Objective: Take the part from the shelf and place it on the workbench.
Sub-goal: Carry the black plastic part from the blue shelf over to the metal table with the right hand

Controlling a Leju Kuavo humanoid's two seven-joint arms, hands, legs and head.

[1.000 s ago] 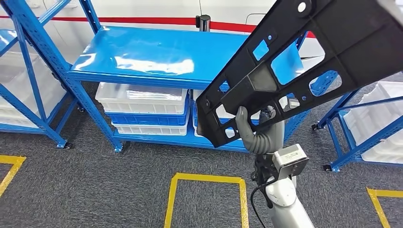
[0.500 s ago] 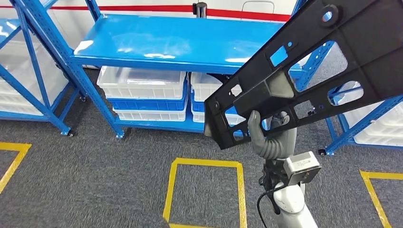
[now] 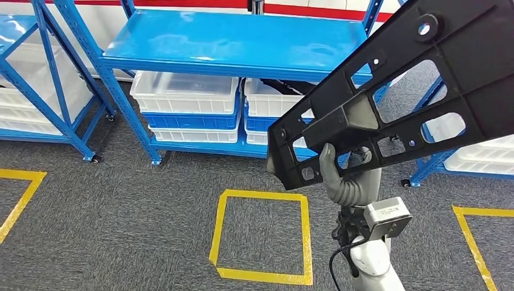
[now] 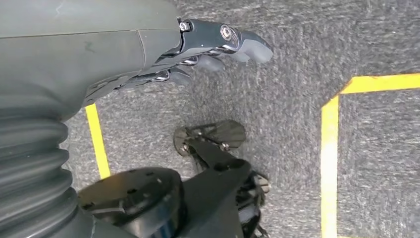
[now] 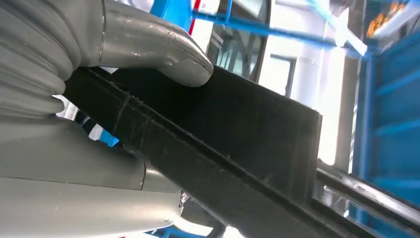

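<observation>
The right hand (image 3: 342,176) grips the part (image 3: 418,91), a long, flat black plastic panel with a matte surface, raised ribs, round holes and angular cut-outs through which the blue behind it shows. In the head view the panel runs on a slant from the hand at about 5 o'clock up to the 2 o'clock corner, its lower end blunt and square-cut. The grey thumb (image 3: 328,159) lies over the near face of that lower end, with the ribbed grey wrist cover just below it; the right wrist view shows the thumb (image 5: 163,47) pressed on the thick dark edge of the part (image 5: 233,144), which has a fine ridged seam along it. Behind the panel, from 10 to 1 o'clock, stands the blue shelf (image 3: 230,39), glossy painted metal with a flat top deck and slotted angled legs on small castors. Under the deck sit translucent white crates (image 3: 185,94) with ribbed rims, stacked with a blue crate (image 3: 188,120) between them. A second blue frame (image 3: 42,79) holding pale bins stands at 9 o'clock. The floor is coarse grey carpet (image 3: 121,212) marked with yellow tape, one taped square (image 3: 260,236) lying at 6 o'clock beside the silver arm. The left hand (image 4: 198,49) hangs over the carpet in the left wrist view, its dark metal-jointed fingers (image 4: 233,39) stretched out close together and holding nothing.
</observation>
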